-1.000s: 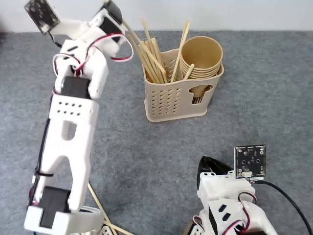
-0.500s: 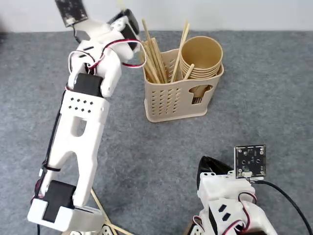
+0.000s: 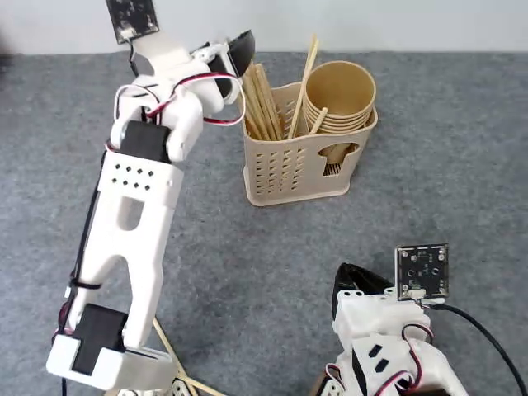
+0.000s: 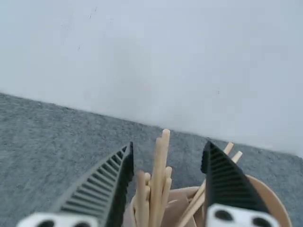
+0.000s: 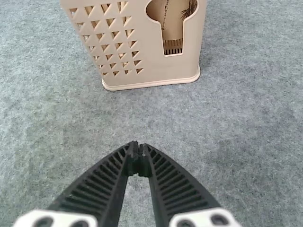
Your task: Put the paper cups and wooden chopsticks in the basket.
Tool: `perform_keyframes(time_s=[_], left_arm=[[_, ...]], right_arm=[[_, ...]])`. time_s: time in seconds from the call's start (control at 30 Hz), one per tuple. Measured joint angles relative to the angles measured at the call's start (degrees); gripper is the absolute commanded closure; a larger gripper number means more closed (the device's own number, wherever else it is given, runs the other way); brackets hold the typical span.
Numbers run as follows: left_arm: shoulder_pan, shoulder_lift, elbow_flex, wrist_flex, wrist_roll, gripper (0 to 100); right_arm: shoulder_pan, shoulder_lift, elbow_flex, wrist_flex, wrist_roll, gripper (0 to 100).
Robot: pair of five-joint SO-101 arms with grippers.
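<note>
The left claw point(image 3: 241, 51) hangs over the basket point(image 3: 297, 177), above the compartment on the left arm's side. In the left wrist view this claw point(image 4: 168, 151) is partly open. The chopsticks point(image 4: 158, 179) stand up in the gap between its two toothed jaws, and no jaw can be seen pressing on them, so it pinches nothing.

In the high view the bundle of chopsticks point(image 3: 260, 99) stands upright to slightly fanned in that compartment. One long stick point(image 3: 309, 66) leans up beside the paper cups point(image 3: 338, 91). The cups sit nested as one stack in the other compartment, and the end of a short stick pokes out at the stack's rim. The rim of the top cup point(image 4: 272, 208) shows just beside one jaw in the left wrist view.

Two loose chopsticks point(image 3: 169, 346) lie on the grey worktop point(image 3: 429, 181) by the base of the left arm, well apart from the basket — partly hidden under the arm.

The right claw point(image 5: 138, 146) is pressed together, toothed faces meeting at the tips, with nothing between them. It sits low over the worktop, well short of the basket point(image 5: 137, 47) and pointed at its perforated side, where the cups point(image 5: 173, 23) show through a keyhole-shaped cutout. In the high view this claw point(image 3: 351, 280) is right of centre, about two-thirds of the way down.
</note>
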Motion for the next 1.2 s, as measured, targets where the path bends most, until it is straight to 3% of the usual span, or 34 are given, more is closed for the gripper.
perform_keyframes(time_s=[0.33, 0.5, 0.8, 1.2], left_arm=[[-0.2, -10.4, -7.5, 18.3, -0.2, 88], [-3.3, -18.7, -7.8, 27.6, -0.3, 97], [-18.5, -22.3, -7.8, 45.9, -0.4, 99], [-40.6, -22.9, 1.8, 47.8, -7.1, 99]], right_arm=[[0.0, 0.0, 0.0, 0.0, 0.0, 99.0], [0.0, 0.0, 0.0, 0.0, 0.1, 99.0], [-2.9, 0.0, 0.0, 0.0, 7.6, 99.0], [-13.5, 25.1, -3.1, -6.6, 9.1, 99.0]])
